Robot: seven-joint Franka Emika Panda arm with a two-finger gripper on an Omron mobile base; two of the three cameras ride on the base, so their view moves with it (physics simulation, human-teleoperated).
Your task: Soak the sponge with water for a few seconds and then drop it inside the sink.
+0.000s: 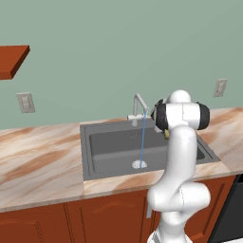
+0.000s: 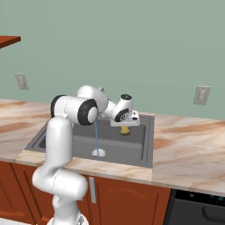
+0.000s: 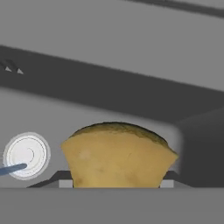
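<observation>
Your pincer (image 2: 125, 127) is pinching the sponge (image 3: 118, 155), held over the sink (image 2: 148, 132) toward its right side, apart from the water (image 2: 96, 136) falling onto the drain (image 3: 26, 155). The sponge bulges between the fingers, so judge it soft, light and springy, heavier and slicker once soaked; keep hold across its middle. No brand, label or writing can be read anywhere.

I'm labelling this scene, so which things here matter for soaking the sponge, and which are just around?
Part of the job:
- sponge, held in the gripper over the basin
- water running from the faucet
- sink with its drain

Just around:
- marble counter
- wall outlets
- red shelf
- wooden cabinets
</observation>
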